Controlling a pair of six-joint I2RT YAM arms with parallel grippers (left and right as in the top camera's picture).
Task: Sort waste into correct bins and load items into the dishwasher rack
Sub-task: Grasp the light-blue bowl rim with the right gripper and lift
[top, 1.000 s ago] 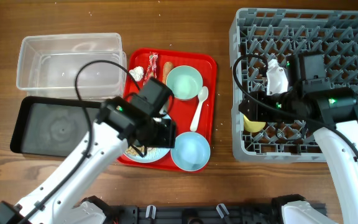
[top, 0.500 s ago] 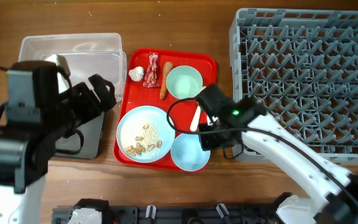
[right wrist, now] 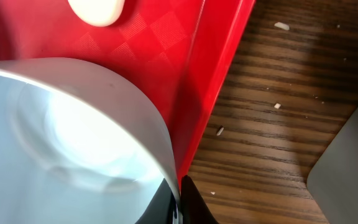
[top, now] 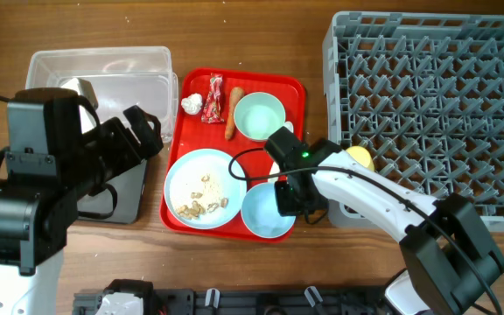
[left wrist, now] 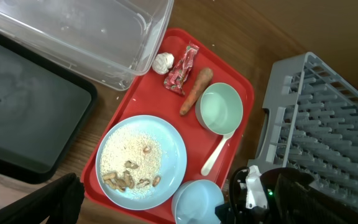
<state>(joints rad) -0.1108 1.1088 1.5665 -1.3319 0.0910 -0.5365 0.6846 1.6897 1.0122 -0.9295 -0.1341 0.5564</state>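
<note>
Looking down from overhead, I have the right hand (top: 291, 199) at the right rim of the near bowl (top: 263, 215), at the front right corner of the red tray (top: 297, 87). On the right wrist camera its fingers (right wrist: 192, 208) stand narrow, one on each side of that rim, pinching it. The spoon (left wrist: 219, 155) lies just behind, between this bowl and the far bowl (top: 259, 115).

My left hand (top: 143, 136) hangs over the near edge of the tub (top: 103, 63); it stands wide open. The black tray (left wrist: 17, 124) lies on the counter (top: 252, 26) in front of the tub.

The plate (top: 201, 171) sits at the red tray's front left with the crumbs (top: 201, 203) on it. Along the back of the red tray lie the paper ball (top: 192, 103), the wrapper (top: 213, 96) and the carrot stick (top: 233, 122), side by side. The cup (top: 360, 158) is in the rack (top: 436, 87), near its front left corner.
</note>
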